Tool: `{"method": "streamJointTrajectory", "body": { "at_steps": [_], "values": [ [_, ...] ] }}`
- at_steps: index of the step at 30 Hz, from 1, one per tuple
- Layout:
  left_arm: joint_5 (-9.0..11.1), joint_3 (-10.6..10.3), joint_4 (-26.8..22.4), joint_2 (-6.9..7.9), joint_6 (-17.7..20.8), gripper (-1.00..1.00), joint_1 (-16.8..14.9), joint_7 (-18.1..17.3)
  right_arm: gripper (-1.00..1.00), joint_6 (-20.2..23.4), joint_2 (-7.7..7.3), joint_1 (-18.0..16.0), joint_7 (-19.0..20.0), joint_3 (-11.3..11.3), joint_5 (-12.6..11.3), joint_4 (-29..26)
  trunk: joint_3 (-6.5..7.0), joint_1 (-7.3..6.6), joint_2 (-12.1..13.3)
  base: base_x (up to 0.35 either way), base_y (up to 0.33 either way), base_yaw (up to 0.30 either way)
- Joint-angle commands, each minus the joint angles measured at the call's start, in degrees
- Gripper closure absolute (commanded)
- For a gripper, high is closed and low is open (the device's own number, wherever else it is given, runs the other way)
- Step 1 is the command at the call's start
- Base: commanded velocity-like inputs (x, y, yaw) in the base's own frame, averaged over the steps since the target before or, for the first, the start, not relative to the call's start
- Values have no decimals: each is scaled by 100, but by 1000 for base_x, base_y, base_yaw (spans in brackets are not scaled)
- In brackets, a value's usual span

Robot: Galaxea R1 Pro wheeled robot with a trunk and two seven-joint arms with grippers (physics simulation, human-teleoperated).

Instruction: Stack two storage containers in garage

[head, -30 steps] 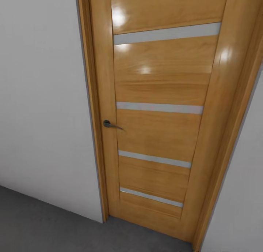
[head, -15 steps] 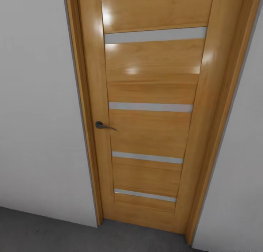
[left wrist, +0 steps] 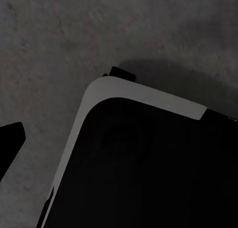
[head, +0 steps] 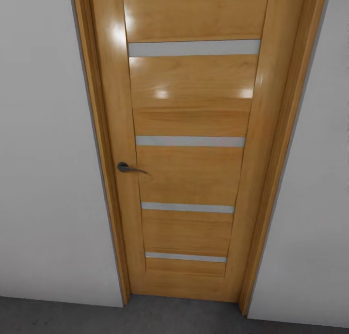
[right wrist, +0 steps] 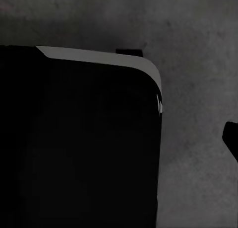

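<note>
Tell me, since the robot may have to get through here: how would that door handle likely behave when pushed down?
The lever handle looks like dark metal, so probably stiff. It is thin and smooth, so a gripper could slip off it. It sticks out sideways from a round base on the shut wooden door, so it likely pivots down rather than pulls straight.

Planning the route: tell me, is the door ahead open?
No, the door sits shut in its frame, handle at its left edge.

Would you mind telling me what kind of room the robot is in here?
Probably a garage or utility space: rough dark grey concrete floor, plain pale walls, and a closed wooden door with a lever handle.
</note>
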Motion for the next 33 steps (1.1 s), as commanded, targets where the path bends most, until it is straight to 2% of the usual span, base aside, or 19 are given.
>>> {"method": "streamJointTrajectory", "body": {
  "at_steps": [1, 9, 18, 33],
  "values": [
    [22, -4, -1, 0, -12, -100, -1, 5, -100, -22, 1, -2, -2, 47, 69, 7, -5, 0, -3, 0, 8, -17],
    [22, -3, -2, 4, -11, -100, -1, 5, -100, -15, 6, -2, 16, 73, 218, 7, -5, 0, -3, 0, 2, -5],
    [27, -1, 1, 5, -7, -100, -1, 5, -100, 2, 2, -2, 30, 70, 236, 7, -5, 0, -3, 15, 0, 0],
    [48, 6, 7, 14, 1, -100, -1, 5, -100, 11, 53, -2, 3, 51, 199, 7, -5, 0, -3, 270, 0, 0]
  ]
}}
